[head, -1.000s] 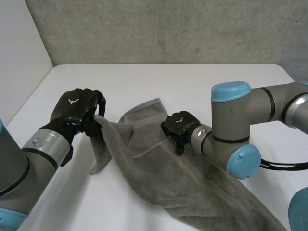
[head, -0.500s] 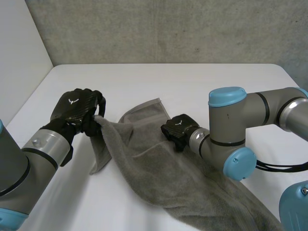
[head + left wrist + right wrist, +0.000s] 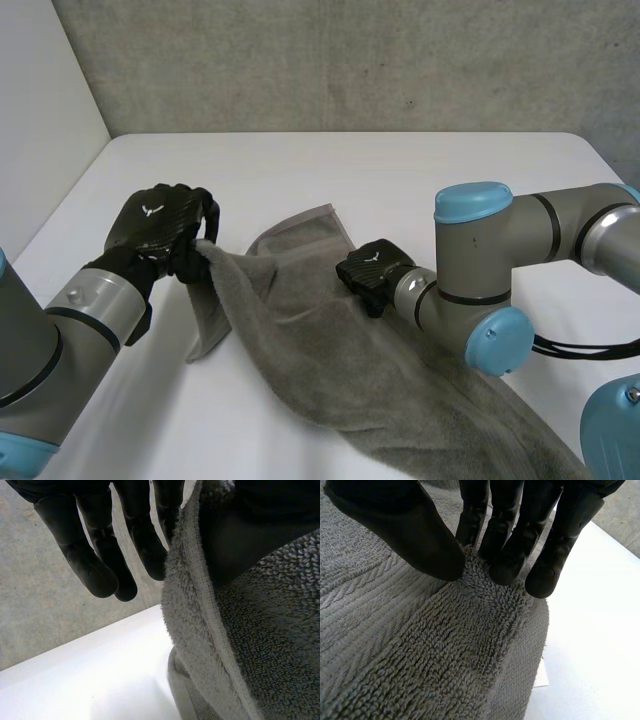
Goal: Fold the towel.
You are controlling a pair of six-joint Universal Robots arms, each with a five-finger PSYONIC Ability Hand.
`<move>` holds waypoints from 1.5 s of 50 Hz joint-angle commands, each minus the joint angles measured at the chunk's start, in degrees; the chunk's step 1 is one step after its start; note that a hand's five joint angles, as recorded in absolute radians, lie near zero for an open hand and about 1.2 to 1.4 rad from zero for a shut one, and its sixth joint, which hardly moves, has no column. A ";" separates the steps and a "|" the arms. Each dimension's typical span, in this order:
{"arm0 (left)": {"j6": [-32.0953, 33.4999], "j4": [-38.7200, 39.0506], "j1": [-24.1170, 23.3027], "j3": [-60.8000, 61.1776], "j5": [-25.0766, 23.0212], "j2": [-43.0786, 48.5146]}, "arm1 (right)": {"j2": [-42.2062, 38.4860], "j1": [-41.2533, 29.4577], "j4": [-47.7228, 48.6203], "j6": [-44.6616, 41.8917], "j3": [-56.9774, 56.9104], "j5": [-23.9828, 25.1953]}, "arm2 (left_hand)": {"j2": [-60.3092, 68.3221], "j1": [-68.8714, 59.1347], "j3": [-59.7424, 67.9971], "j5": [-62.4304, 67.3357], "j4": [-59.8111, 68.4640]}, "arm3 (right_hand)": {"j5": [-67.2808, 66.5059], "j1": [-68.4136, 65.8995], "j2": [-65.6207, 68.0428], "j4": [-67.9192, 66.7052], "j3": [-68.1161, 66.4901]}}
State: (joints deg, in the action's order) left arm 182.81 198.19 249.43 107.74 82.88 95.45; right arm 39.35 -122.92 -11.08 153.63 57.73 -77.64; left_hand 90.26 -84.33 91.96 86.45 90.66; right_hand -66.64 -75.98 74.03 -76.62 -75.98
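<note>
A grey towel [image 3: 330,350] lies rumpled across the white table [image 3: 400,170], running from the middle toward the near right. My left hand [image 3: 160,230] is raised at the towel's left end, shut on its hemmed edge, and the cloth hangs down from it. In the left wrist view the towel [image 3: 240,630] drapes beside the fingers [image 3: 100,560]. My right hand [image 3: 372,272] rests on the towel near its far right edge. In the right wrist view its thumb [image 3: 415,535] and fingers [image 3: 510,555] pinch a small ridge of the towel [image 3: 450,645].
A grey wall [image 3: 350,60] runs along the table's far edge and a white wall [image 3: 40,130] along its left side. Bare table lies beyond the towel and to its right [image 3: 590,630]. My right arm [image 3: 480,270] reaches over the towel's near right part.
The right hand's fingers have closed onto the towel, and its arm has shifted slightly. The left hand has kept its hold and place.
</note>
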 commanded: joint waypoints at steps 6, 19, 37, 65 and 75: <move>0.97 4.30 0.88 -7.51 -0.18 2.62 | 10.28 2.49 8.67 -0.17 -4.55 -7.68 | -10.26 4.33 -11.96 -16.45 -10.66 | -3.36 -4.02 5.97 -3.38 -4.02; 7.91 2.81 2.28 -38.38 0.97 6.06 | 31.13 8.22 33.05 0.35 0.63 -11.49 | -10.26 4.33 -11.96 -16.45 -10.66 | -3.36 -4.02 5.97 -3.38 -4.02; 10.81 2.81 2.81 -15.81 -1.67 6.68 | 29.91 12.88 19.16 0.00 19.70 -1.29 | -10.26 4.33 -11.96 -16.45 -10.66 | -3.36 -4.02 5.97 -3.38 -4.02; 27.69 3.34 3.78 4.67 -8.97 7.65 | 30.95 13.67 17.31 -9.76 42.55 -0.41 | -10.26 4.33 -11.96 -16.45 -10.66 | 47.19 46.53 -44.58 47.17 46.53; 26.63 3.69 3.96 5.03 -9.05 8.26 | 33.51 13.58 22.50 -9.40 44.66 -0.41 | -10.26 4.33 -11.96 -16.45 -10.66 | 46.37 45.71 -43.76 46.35 45.71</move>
State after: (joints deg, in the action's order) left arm 209.80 201.58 253.17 112.68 73.86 103.26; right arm 72.06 -109.31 8.07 144.17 101.12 -77.97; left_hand 90.25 -84.33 91.68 86.46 90.66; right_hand -20.18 -31.47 32.33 -31.95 -32.18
